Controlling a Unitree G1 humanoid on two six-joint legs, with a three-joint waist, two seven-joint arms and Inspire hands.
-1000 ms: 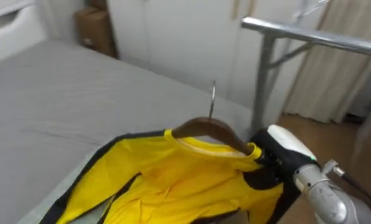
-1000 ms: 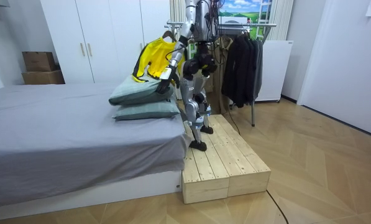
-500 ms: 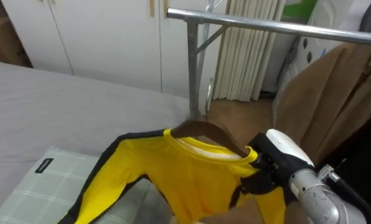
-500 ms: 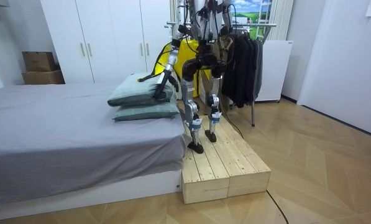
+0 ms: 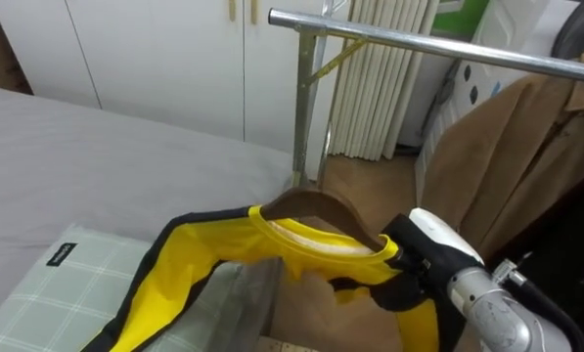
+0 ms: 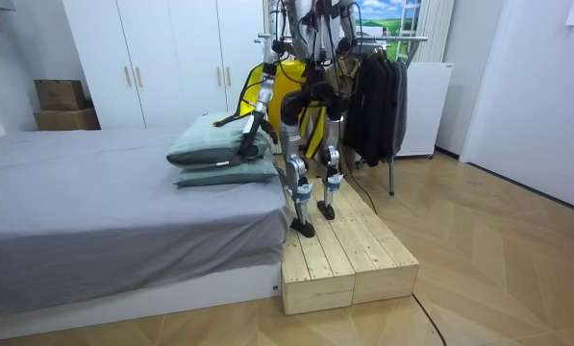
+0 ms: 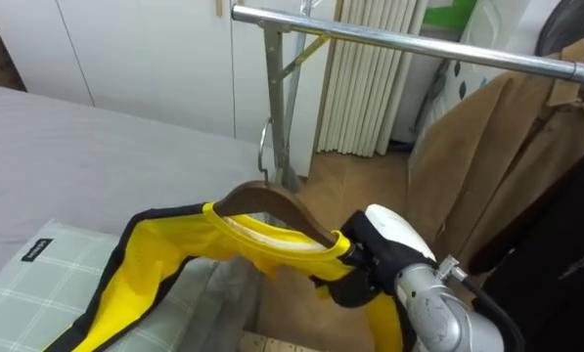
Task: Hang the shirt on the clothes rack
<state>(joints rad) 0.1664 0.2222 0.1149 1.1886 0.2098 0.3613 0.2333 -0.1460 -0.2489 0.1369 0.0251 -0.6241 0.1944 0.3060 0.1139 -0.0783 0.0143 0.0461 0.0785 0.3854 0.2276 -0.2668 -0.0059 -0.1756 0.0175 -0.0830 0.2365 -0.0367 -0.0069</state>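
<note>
A yellow garment [image 5: 174, 284] with black trim hangs on a brown wooden hanger [image 5: 311, 207]. My right hand [image 5: 424, 262] is shut on the hanger's right end, where the garment's shoulder lies. The hanger's metal hook [image 7: 264, 147] stands up beside the rack's post, below the metal rail [image 5: 438, 47]. In the room view I stand on a wooden platform [image 6: 349, 255] facing the rack, with the yellow garment [image 6: 285, 82] held high. My left hand [image 6: 245, 146] hangs low over the pillows.
A brown coat [image 5: 507, 147] and dark clothes [image 6: 373, 96] hang on the rail to my right. A green checked pillow [image 5: 47, 293] lies on the grey bed [image 5: 96, 147] at my left. White wardrobe doors [image 5: 155, 49] stand behind.
I have turned from the bed toward the rack, carrying the garment off the pillows. The rail has shifted left in the eye view, and more of the brown coat shows.
</note>
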